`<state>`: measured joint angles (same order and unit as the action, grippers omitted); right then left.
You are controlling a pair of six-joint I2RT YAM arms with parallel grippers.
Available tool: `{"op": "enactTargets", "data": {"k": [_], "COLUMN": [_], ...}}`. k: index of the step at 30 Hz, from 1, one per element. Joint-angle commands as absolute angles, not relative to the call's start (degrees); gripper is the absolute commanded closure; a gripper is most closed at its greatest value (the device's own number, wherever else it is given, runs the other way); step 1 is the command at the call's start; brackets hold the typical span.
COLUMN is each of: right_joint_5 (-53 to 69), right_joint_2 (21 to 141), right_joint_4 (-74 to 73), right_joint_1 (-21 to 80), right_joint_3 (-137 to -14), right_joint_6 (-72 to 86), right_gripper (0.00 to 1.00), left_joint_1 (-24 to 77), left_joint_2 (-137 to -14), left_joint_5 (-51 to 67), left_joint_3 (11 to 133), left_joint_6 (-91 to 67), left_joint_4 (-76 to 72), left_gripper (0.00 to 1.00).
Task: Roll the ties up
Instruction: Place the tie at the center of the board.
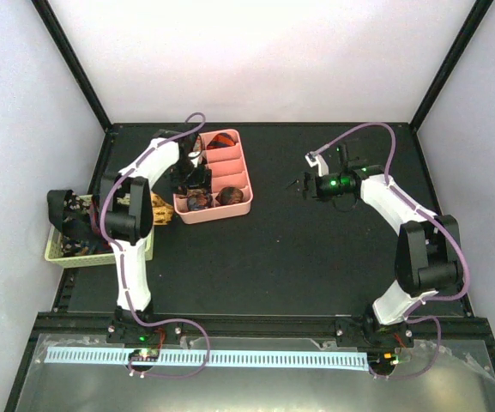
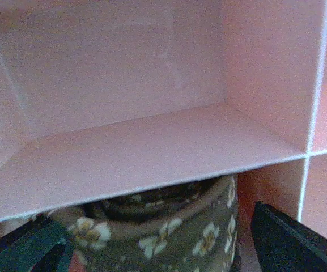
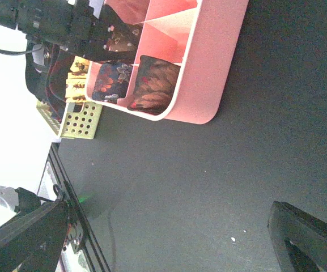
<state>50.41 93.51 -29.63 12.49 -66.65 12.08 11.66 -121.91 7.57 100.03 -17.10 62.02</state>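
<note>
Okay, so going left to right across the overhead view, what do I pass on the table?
pale woven basket → pink divided tray holding rolled ties → right end effector, open. The left arm overlaps both basket and tray, so it is left out.

Robotics lab test cell, seen from my remote station: white panel walls [image 1: 256, 51] close in a black-topped table [image 1: 281, 257] at 9, 12 and 3 o'clock. Black frame posts [image 1: 71, 64] rise from the far corners at 11 and 1. Two white arms are bolted to the near edge, the left arm [image 1: 129, 266] at 7 o'clock and the right arm [image 1: 393, 202] at 5, each trailing purple cables [image 1: 376, 126]. A pale perforated strip [image 1: 230, 358] runs along 6 o'clock. On the table, rolled ties [image 3: 154, 85] sit in a pink divided tray [image 1: 217, 215] at 11 o'clock, and a pale basket [image 1: 58, 256] stands at 9.
</note>
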Motion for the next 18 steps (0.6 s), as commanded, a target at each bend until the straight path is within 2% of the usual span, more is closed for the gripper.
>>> {"op": "enactTargets", "data": {"k": [1, 3, 12, 18], "right_joint_5": [50.36, 50.32, 49.79, 48.2], "right_joint_2": [93.56, 93.38, 92.31, 92.46], "right_joint_4": [-29.37, -29.27, -29.54, -33.89], "right_joint_1": [12.29, 12.23, 12.27, 12.01], "right_joint_3": [-67.72, -67.63, -67.86, -73.02], "right_joint_6": [11.69, 11.73, 10.63, 4.39], "right_gripper": [0.0, 0.0, 0.0, 0.0], "left_joint_1": [11.61, 11.67, 11.78, 11.77], "left_joint_2": [-118.09, -117.67, -113.04, -106.39], "left_joint_5": [6.03, 5.8, 7.24, 9.18], "left_joint_3": [100.36, 100.33, 101.37, 101.41], "left_joint_6": [-16.5, -16.35, -15.28, -10.39], "left_joint_4": [61.86, 61.93, 62.99, 61.69], "left_gripper": [0.08, 0.02, 0.01, 0.01]}}
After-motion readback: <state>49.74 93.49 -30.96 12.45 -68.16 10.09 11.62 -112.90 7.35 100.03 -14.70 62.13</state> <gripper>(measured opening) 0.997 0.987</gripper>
